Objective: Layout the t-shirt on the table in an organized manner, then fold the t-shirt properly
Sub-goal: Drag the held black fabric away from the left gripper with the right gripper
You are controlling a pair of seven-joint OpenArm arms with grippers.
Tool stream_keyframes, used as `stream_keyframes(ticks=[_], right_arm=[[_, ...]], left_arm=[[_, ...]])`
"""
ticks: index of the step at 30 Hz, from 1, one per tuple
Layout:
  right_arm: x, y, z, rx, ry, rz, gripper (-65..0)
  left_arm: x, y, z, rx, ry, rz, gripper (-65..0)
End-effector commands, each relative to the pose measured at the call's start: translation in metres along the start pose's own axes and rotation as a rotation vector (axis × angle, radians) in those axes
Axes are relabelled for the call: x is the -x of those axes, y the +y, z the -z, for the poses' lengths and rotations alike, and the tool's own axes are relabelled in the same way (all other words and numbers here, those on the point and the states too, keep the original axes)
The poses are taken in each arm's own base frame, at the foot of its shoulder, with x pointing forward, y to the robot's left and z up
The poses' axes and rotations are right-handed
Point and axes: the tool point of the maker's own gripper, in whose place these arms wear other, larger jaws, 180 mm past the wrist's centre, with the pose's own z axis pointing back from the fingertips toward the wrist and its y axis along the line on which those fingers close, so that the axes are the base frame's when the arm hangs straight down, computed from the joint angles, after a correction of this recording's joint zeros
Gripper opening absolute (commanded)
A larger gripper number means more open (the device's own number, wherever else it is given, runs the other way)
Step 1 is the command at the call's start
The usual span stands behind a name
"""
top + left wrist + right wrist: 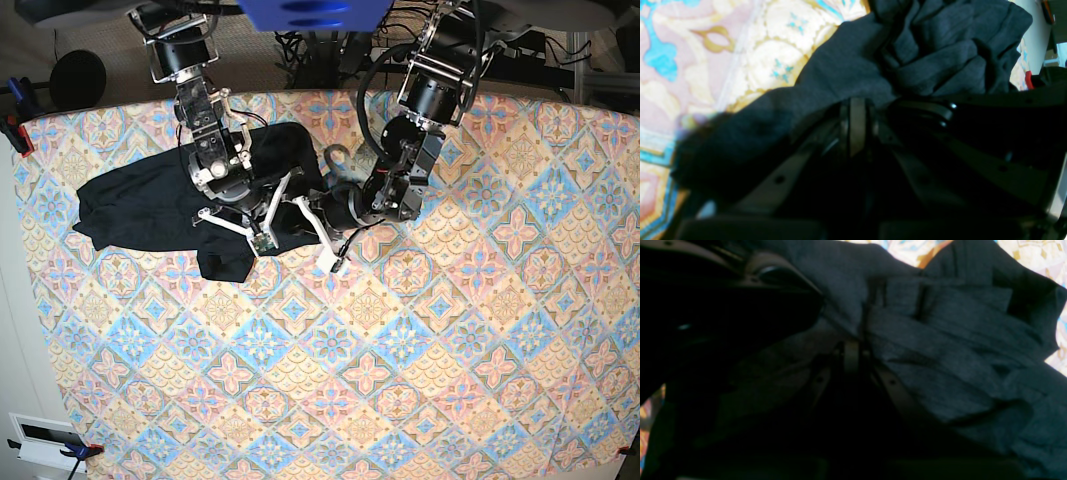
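Both sets of jaws pinching bunched folds of the t-shirt [150, 205], left gripper [857, 110] and right gripper [851, 350] pressed together; soft, limp, light fabric, best regripped at hem corners.

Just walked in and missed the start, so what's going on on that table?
Two robot arms are working a black shirt on the patterned table. Both the left end effector and the right end effector are shut on bunched fabric, close together near the shirt's right side in the base view. The shirt is crumpled, not laid flat, and no fold is made yet.
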Motion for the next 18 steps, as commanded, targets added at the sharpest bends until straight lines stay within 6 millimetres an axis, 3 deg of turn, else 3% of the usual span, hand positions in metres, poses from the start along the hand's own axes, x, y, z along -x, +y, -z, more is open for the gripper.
stream_keyframes(ticks=[1, 6, 14, 18], right_arm=[[-0.012, -0.025, -0.003, 0.074, -0.034, 0.017, -65.0], [-0.006, -0.05, -0.005, 0.122, -0.022, 0.036, -65.0], [0.001, -0.067, -0.007, 0.155, -0.007, 0.014, -65.0], [0.008, -0.091, -0.011, 0.203, 0.006, 0.023, -65.0]], left_arm=[[0.018, 0.019, -0.002, -0.083, 0.08, 0.025, -65.0], [0.024, 0.019, -0.002, -0.083, 0.088, 0.02, -65.0], [0.026, 0.019, -0.002, -0.083, 0.092, 0.018, -65.0], [0.027, 0.026, -0.005, -0.095, 0.094, 0.02, -65.0]])
